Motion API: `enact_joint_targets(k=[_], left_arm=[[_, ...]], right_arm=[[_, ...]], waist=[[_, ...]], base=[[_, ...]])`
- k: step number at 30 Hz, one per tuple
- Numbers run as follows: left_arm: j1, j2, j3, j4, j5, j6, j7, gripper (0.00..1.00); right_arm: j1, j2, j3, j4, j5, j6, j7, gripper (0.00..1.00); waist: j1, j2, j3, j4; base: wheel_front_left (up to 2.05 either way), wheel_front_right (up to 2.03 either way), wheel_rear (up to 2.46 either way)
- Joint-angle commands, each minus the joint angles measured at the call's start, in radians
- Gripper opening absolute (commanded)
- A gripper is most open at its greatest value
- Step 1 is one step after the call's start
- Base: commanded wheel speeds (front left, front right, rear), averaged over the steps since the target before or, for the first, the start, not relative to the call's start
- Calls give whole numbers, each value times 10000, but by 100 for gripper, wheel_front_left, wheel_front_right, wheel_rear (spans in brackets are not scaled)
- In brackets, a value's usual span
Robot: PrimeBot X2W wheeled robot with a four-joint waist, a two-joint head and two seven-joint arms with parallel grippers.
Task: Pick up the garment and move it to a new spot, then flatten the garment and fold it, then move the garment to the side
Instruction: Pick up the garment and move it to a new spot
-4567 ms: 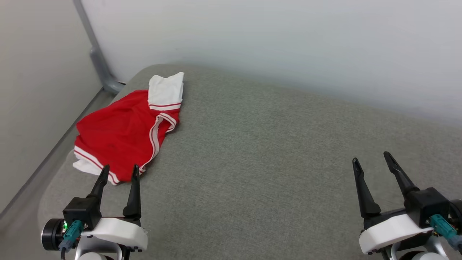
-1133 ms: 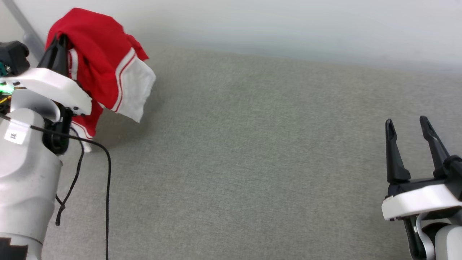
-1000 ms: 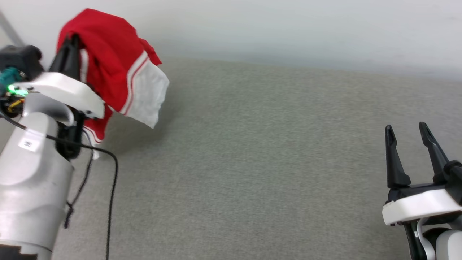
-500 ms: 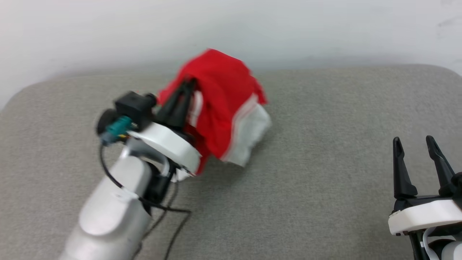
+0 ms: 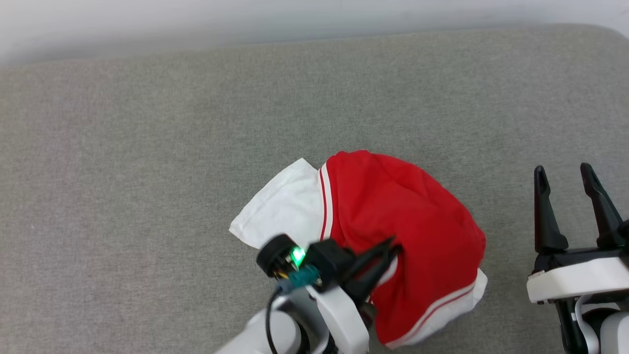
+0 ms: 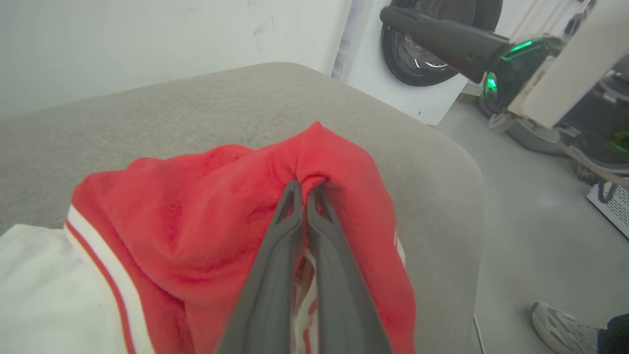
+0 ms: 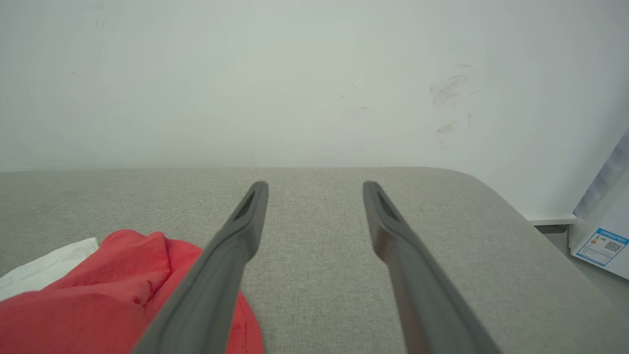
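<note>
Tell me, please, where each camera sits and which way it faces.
Head view: on the head, looking down at the grey cushion; left gripper pinching the garment, right gripper open.
Left wrist view: along its shut fingers, toward a washing machine.
Right wrist view: along its open fingers toward the wall.
All three share the garment.

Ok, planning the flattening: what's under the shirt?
The shirt lies bunched on the grey pad, one fold draped over the left gripper's shut fingers. A white edge peeks out below; anything else beneath the red folds is hidden.
</note>
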Motion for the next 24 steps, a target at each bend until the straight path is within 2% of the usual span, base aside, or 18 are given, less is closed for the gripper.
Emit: enact_joint_targets(k=[1, 5, 6, 7, 8, 9, 14, 19, 24], left_arm=[[230, 42, -333, 137, 88, -134, 68, 0], [357, 68, -951, 430, 148, -288, 150, 0], [346, 51, -1066, 471, 123, -323, 138, 12], [306, 39, -1176, 522, 146, -337, 77, 44], [271, 18, -1240, 502, 161, -368, -19, 90], [220, -7, -1323, 507, 180, -389, -141, 100], [195, -152, -1172, 470, 40, -353, -898, 100], [449, -159, -808, 408, -75, -21, -1281, 100], [724, 2, 8, 345, -223, 746, -1537, 100]], right_arm=[[-249, 10, 38, 15, -2, -7, -63, 100], [-365, 10, 41, 73, -72, -7, -93, 100], [-392, 9, 42, 88, -77, -7, -90, 100], [-392, 9, 52, 114, -106, -7, -94, 100], [-378, 9, 71, 127, -116, -7, -87, 100], [-351, 9, 41, 169, -143, -7, -86, 100], [-85, 9, -1, 329, -187, -7, 32, 100], [164, 9, 131, 435, -187, -5, 141, 100], [540, 9, 153, 415, -119, -7, 265, 100]], waist=[[0, -1, 284, 76], [0, -1, 352, 267], [0, -1, 337, 316], [0, -1, 276, 369], [0, -1, 212, 411], [0, -1, 102, 474], [0, -1, -565, 755], [0, -1, -1194, 861], [0, -1, -1805, 972]], base=[[0, 0, 0], [0, 0, 0], [0, 0, 0], [0, 0, 0], [0, 0, 0], [0, 0, 0], [0, 0, 0], [0, 0, 0], [0, 0, 0]])
